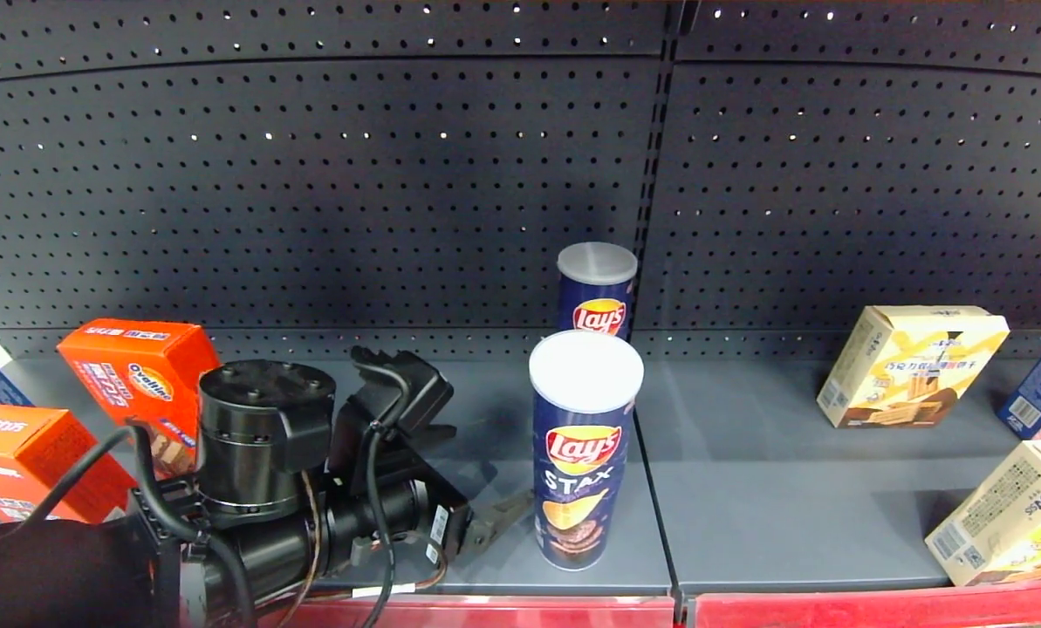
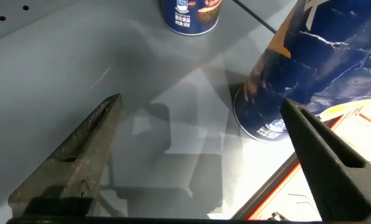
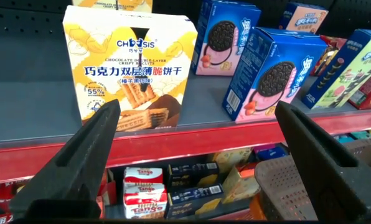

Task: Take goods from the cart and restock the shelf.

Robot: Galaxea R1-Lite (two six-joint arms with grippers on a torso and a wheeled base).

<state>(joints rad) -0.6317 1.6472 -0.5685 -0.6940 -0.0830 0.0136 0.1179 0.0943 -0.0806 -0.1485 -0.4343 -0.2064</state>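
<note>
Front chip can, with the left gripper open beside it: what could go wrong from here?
1. The left gripper sits low and open close beside the front can; a sideways swing could topple this tall, upright can.
2. The can stands near the shelf's red front edge, so a tip forward might send it off.
3. The rear can stands just behind; a push backward could knock it too.

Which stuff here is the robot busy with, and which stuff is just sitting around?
Job things, most likely:
front chip can, standing by the open left end effector
back chip can behind it
the shelf they stand on

Just sitting there:
orange boxes
yellow wafer boxes
blue cookie boxes
right end effector, open and holding nothing
</note>
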